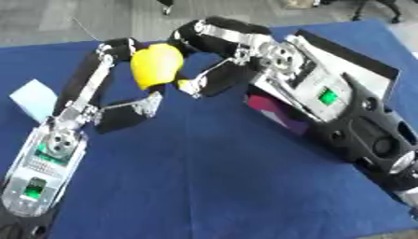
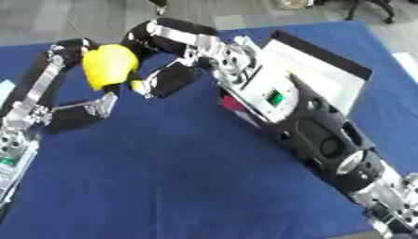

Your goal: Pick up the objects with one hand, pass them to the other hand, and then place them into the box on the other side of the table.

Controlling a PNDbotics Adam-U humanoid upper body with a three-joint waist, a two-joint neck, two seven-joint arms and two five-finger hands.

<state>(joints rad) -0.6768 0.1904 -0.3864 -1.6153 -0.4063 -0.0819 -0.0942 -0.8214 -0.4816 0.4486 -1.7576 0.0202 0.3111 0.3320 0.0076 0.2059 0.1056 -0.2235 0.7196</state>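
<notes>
Blue cloth covers the bench (image 1: 212,186), grey floor beyond its far edge. Handover in progress: a yellow object (image 1: 156,65) is held aloft near the far edge, between both hands. Left robot hand (image 1: 122,100) has fingers reaching up behind it, thumb below; right robot hand (image 1: 216,56) curls over its top and side. Which hand bears the load cannot be told. A pale box (image 1: 34,99) sits at the left edge. Recommendation: the receiving hand should close fully round the object before the other opens, then withdraw straight back.
</notes>
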